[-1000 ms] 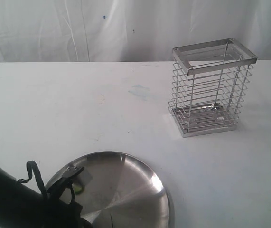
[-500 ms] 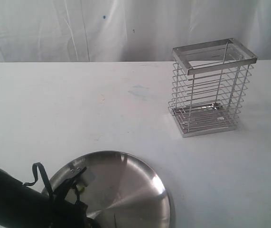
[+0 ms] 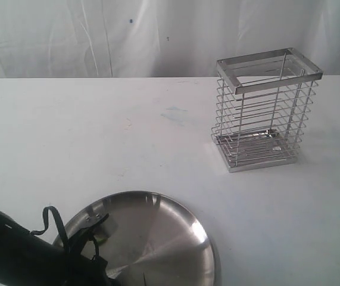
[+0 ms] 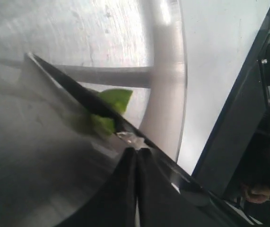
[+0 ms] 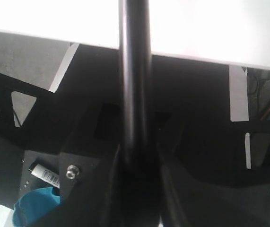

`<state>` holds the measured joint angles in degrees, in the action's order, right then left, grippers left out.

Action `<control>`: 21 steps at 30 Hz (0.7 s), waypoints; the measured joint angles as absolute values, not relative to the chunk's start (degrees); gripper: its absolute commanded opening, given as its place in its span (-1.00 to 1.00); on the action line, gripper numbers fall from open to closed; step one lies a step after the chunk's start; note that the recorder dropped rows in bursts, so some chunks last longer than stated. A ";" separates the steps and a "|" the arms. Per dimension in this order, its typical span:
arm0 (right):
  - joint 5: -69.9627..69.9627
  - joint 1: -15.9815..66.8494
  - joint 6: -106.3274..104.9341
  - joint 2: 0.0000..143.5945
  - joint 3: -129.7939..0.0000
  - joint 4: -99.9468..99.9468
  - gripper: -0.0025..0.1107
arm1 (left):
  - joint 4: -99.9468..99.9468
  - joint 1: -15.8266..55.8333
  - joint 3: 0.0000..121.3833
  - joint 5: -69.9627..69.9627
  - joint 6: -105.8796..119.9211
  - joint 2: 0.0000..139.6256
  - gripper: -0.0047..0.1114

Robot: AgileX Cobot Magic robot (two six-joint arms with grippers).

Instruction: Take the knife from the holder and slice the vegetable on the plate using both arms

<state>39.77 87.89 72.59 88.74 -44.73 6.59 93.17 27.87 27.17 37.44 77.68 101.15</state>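
1. The left hand (image 4: 134, 142) is low over the plate (image 4: 165, 71). In its wrist view the two dark fingers run together to a narrow seam, and the vegetable (image 4: 115, 99), a small green piece, sits right at their tips on the plate's floor, close to the raised rim. I cannot tell whether the fingers are clamped on the green piece or only touching it.
2. The right hand (image 5: 135, 156) is out of the exterior view. Its wrist view shows the fingers closed around a slim black bar, which looks like the knife (image 5: 135, 71), held off the bench's edge with the rig's frame behind it.
3. The step in hand appears to be slicing the vegetable. To do it well, the left hand should pin the piece flat without crushing it and leave a free side exposed. The blade should keep pressing down through the piece, clear of the fingers and square to the plate, since the steel is smooth and the piece could skid.
4. The plate (image 3: 175, 238) lies at the bench's edge nearest the exterior camera. It holds the green piece, beside the left hand (image 3: 95, 229), with the knife's blade across it.
5. The holder (image 3: 265, 110) stands upright toward the far right corner of the bench (image 3: 98, 131), well apart from the plate. No knife shows in it through the wires.
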 measured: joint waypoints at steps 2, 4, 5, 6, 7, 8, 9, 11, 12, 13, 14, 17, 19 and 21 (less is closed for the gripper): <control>39.77 87.89 71.77 88.74 -44.73 7.51 -0.96 | 92.83 27.87 27.29 37.44 77.29 101.15 -0.92; 39.77 87.89 70.80 88.74 -44.73 8.68 -0.96 | 92.48 27.87 27.42 37.34 77.14 101.15 -0.92; 39.77 87.89 70.53 88.74 -44.73 8.96 -0.96 | 92.32 27.87 27.42 37.34 77.14 101.15 -0.92; 39.77 87.89 70.39 88.74 -44.73 9.10 -0.96 | 92.19 27.87 27.42 37.34 77.14 101.15 -0.92; 39.79 87.89 70.29 88.74 -44.73 9.10 -0.96 | 92.19 27.87 27.42 37.34 77.14 101.15 -0.92; 39.79 87.89 70.29 88.74 -44.73 9.10 -0.96 | 92.19 27.87 27.42 37.34 77.14 101.15 -0.92; 39.79 87.89 70.29 88.74 -44.73 8.70 -0.96 | 92.19 27.87 27.42 37.61 77.14 101.15 -0.92; 39.90 87.89 70.29 88.74 -44.73 8.20 -0.96 | 91.81 27.87 27.57 38.10 77.14 101.15 -0.92; 40.01 87.89 70.29 88.74 -44.73 8.05 -0.96 | 91.15 27.87 27.84 38.55 77.14 100.85 -0.92; 40.03 87.89 70.29 88.74 -44.73 8.06 -0.96 | 90.40 27.87 28.38 38.84 77.14 100.35 -0.92; 40.16 87.89 70.29 88.74 -44.73 7.81 -0.96 | 90.06 27.61 28.93 39.14 76.91 99.59 -0.92; 39.93 87.89 70.17 88.74 -44.73 7.59 -0.96 | 89.70 25.75 30.67 39.20 75.59 96.64 -0.92; 40.33 87.89 70.17 88.74 -44.73 7.59 -0.96 | 89.53 23.55 31.67 37.90 74.17 94.38 -0.92; 41.24 87.89 70.17 88.74 -44.73 7.59 -0.96 | 89.10 21.15 32.41 35.86 73.00 92.48 -0.92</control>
<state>41.24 87.89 70.17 88.74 -44.73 7.59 89.10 21.15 32.41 35.86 73.00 92.48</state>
